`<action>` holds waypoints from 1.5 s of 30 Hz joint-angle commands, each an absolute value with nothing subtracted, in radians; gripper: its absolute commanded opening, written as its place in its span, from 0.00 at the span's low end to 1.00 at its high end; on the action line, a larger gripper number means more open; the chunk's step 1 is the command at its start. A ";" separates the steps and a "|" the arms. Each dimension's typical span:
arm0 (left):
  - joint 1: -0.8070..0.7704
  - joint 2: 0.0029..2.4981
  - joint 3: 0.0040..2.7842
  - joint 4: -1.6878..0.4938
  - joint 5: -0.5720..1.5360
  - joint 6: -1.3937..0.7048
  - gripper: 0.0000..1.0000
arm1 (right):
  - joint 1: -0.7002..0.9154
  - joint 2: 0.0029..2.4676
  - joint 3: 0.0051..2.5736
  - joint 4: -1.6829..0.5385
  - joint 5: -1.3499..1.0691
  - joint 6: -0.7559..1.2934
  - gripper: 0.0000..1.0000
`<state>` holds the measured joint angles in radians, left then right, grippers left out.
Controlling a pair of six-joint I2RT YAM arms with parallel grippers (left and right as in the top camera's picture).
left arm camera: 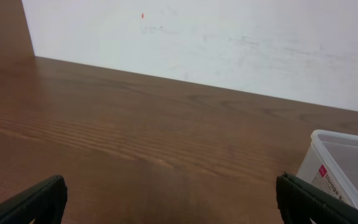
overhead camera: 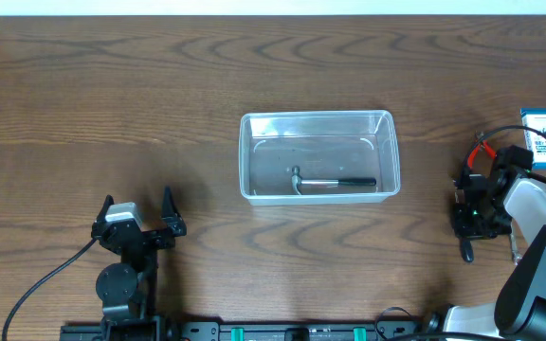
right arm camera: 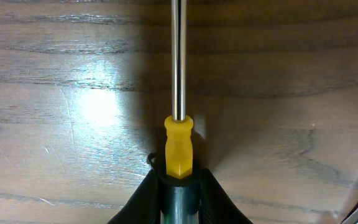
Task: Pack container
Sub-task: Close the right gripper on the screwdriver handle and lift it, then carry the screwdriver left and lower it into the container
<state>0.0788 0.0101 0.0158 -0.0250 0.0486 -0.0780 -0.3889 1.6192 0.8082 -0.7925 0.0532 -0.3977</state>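
Wood tabletop [overhead camera: 112, 95] stretches wide around the clear container [overhead camera: 318, 117], which holds one hammer [overhead camera: 335, 182]. My right gripper [right arm camera: 179, 182] pinches a yellow-handled screwdriver [right arm camera: 178, 62]; my left gripper [overhead camera: 138, 210] stands spread.

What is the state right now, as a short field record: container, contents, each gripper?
container: clear tub, centre of overhead view, no lid on
contents: one hammer, lying flat
left gripper: open, empty, apart from container
right gripper: closed around screwdriver handle
outside container: blue-and-white box, far right
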 commanded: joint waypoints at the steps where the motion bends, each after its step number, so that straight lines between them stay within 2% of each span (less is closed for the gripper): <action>1: 0.085 0.004 0.004 -0.070 0.033 -0.073 0.98 | -0.399 1.623 0.800 -0.791 0.055 -0.378 0.05; 7: 0.085 0.004 0.004 -0.070 0.033 -0.073 0.98 | -0.399 1.623 0.802 -0.776 0.056 -0.374 0.01; 13: 0.085 0.004 0.004 -0.070 0.033 -0.073 0.98 | -0.398 1.623 0.887 -0.812 0.055 -0.374 0.01; 24: 0.085 0.004 0.004 -0.070 0.033 -0.073 0.98 | -0.334 1.623 1.317 -1.026 -0.102 -0.407 0.01; 33: 0.085 0.004 0.004 -0.070 0.033 -0.073 0.98 | -0.075 1.623 1.625 -1.119 -0.112 -0.554 0.01; 39: 0.085 0.004 0.004 -0.070 0.033 -0.073 0.98 | 0.149 1.623 1.653 -1.058 -0.112 -0.699 0.01; 45: 0.085 0.004 0.004 -0.070 0.033 -0.073 0.98 | 0.307 1.626 1.653 -0.955 -0.113 -0.715 0.01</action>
<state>0.0788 0.0101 0.0158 -0.0254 0.0486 -0.0780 0.2661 1.6241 1.6348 -0.9699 -0.1043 -0.6704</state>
